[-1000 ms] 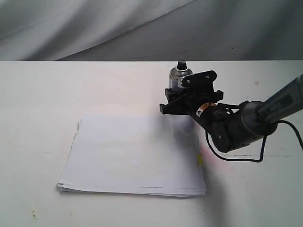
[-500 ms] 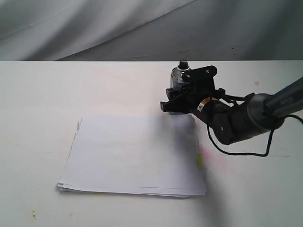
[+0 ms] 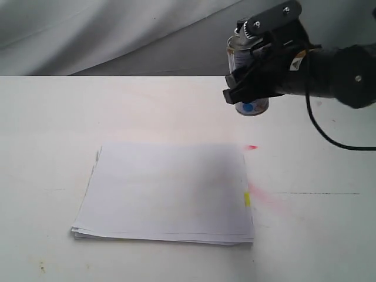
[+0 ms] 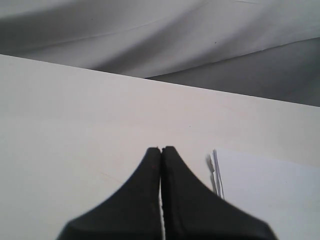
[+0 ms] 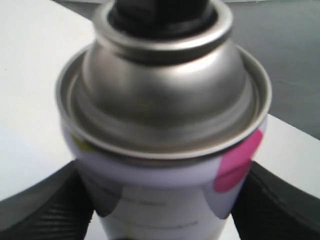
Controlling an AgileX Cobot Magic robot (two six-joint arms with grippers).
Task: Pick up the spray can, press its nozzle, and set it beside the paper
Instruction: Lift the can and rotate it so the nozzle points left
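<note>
Exterior view: right gripper [image 3: 245,88] grasping the spray can [image 3: 252,107], up off the table [image 3: 47,117], beyond the paper [image 3: 167,191]; left gripper [image 4: 161,152] clenched.

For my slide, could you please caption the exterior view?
Right gripper holds the spray can above the table, beyond the paper.

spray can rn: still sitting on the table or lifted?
Lifted. The spray can is clamped roughly upright in the right gripper, its base hanging clear above the table.
</note>
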